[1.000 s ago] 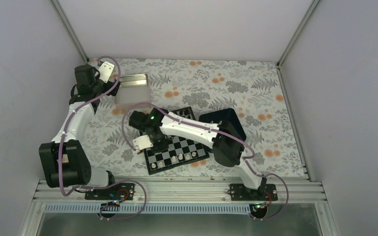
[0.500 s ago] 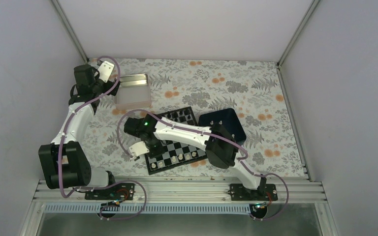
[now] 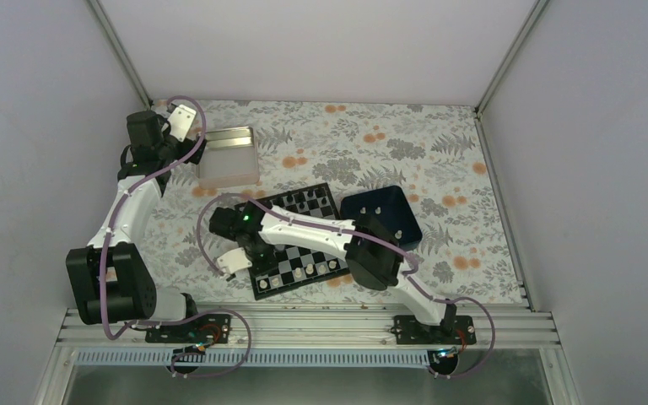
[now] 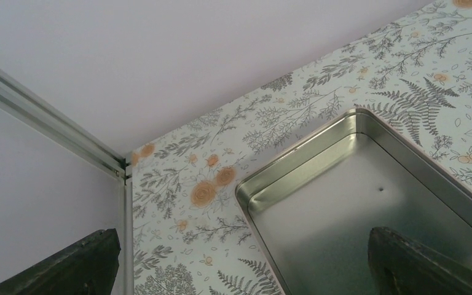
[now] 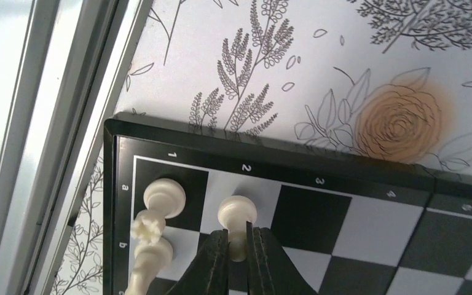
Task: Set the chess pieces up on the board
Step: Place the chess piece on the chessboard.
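Chess piece (image 5: 237, 211) clamped in right gripper (image 5: 238, 237); base visible.

— Where does the top camera sit?
— High above and behind the arm bases (image 3: 422, 325), looking down and away, far enough off to take in the whole table (image 3: 439, 169).
— And the wrist cameras?
— The left one looks from close by, over the tin (image 4: 344, 209), into the far left corner. The right one is very near the board (image 5: 356, 215), at its near left corner.
— What is shared?
— The top view holds both spots.
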